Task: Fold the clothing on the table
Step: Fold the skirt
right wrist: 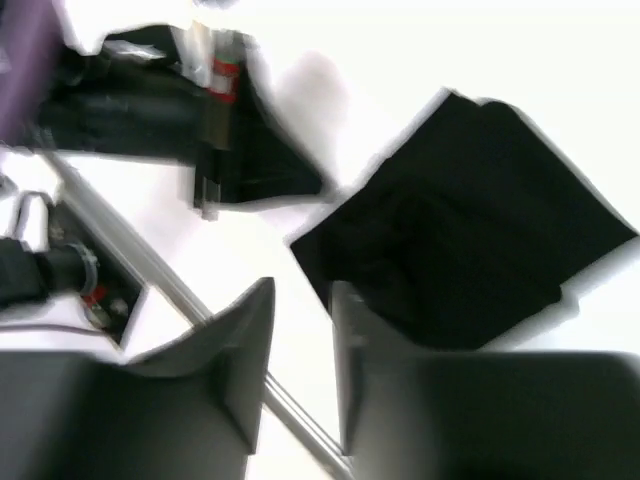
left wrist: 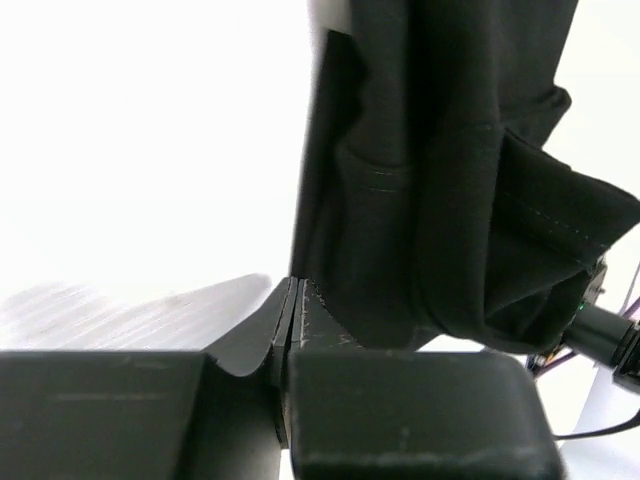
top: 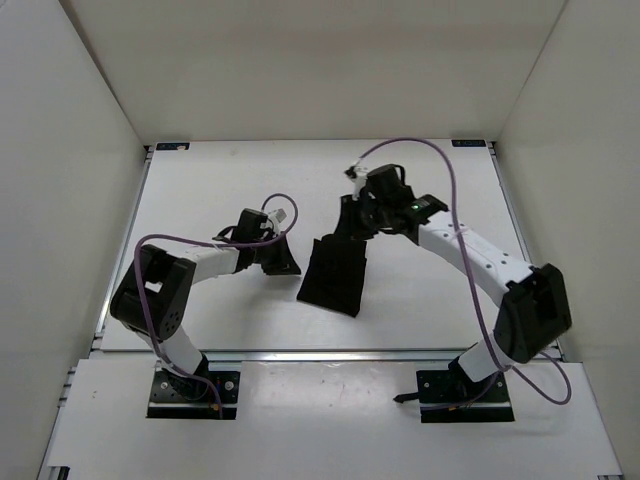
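- Seeing the clothing (top: 335,277) lying as a dark, roughly rectangular heap near the middle of the worktop (top: 250,180), between the two arms.
- Noting the left pincer (top: 288,262) sitting low just beside the clothing's left edge, with a thin strip of white worktop between them in the top view.
- Through the left wrist camera, finding the left pincer (left wrist: 292,300) pressed together, its fingers (left wrist: 250,345) meeting along a hairline seam and pinching nothing.
- In that same view, seeing the clothing (left wrist: 450,200) layered over itself, showing stitched hems and soft folds, starting just beside the fingertips; not being able to tell whether touching them.
- Noting the right pincer (top: 352,222) hanging over the far end of the clothing, pointing down toward it.
- Through the right wrist camera, finding the right pincer (right wrist: 300,295) spread, with bright worktop filling the gap between its fingers (right wrist: 245,340) and nothing being gripped.
- Seeing the clothing (right wrist: 480,220) there lying flat beyond the fingertips, its near part hidden behind one finger.
- Noting the aluminium rail (top: 330,355) running along the worktop's near edge, in front of both arm bases.
- Seeing a purple cable (top: 440,160) looping above the right arm.
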Motion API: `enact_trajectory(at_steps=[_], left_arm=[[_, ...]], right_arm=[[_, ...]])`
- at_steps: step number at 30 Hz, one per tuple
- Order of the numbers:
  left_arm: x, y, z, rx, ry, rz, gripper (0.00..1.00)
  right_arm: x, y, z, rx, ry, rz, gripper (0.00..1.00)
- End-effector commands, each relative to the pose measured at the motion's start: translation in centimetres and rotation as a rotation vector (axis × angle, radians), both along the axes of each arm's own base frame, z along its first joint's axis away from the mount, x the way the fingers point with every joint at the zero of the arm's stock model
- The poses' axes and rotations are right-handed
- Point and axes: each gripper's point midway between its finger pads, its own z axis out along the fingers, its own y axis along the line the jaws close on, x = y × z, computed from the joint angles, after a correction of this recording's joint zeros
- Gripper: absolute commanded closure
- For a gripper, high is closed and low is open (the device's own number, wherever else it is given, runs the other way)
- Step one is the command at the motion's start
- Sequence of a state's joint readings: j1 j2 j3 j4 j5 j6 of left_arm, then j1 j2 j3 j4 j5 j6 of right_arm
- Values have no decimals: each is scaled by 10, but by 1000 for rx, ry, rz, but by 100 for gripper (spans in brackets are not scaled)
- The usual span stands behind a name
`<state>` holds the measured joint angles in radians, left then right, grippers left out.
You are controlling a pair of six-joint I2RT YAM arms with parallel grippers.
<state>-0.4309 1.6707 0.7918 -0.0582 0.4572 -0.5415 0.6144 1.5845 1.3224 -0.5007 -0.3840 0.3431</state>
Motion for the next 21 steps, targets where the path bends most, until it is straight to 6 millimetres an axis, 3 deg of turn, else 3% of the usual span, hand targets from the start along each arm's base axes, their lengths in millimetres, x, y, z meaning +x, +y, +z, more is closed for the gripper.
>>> enact_trajectory(at_steps=[1, 2, 4, 9, 13, 20, 21], left_arm=[[11, 12, 33, -33, -60, 37, 100], [11, 13, 37, -44, -63, 42, 100], [17, 15, 58, -73, -110, 55, 100], [21, 8, 100, -131, -174, 29, 100], [15, -1, 119, -174, -189, 6, 100], [2, -7, 123, -215, -170, -11, 100], [2, -5, 121, -214, -169, 1, 100]], right_arm=[[0, -34, -12, -27, -10, -110, 83], [-5, -41, -30, -54, 16, -121, 92], [-14, -47, -55, -99, 48, -131, 98], [-8, -49, -84, -120, 61, -138, 96], [7, -45, -92, -133, 33, -118, 95], [23, -36, -107, -132, 21, -79, 95], [26, -32, -103, -109, 18, -72, 95]])
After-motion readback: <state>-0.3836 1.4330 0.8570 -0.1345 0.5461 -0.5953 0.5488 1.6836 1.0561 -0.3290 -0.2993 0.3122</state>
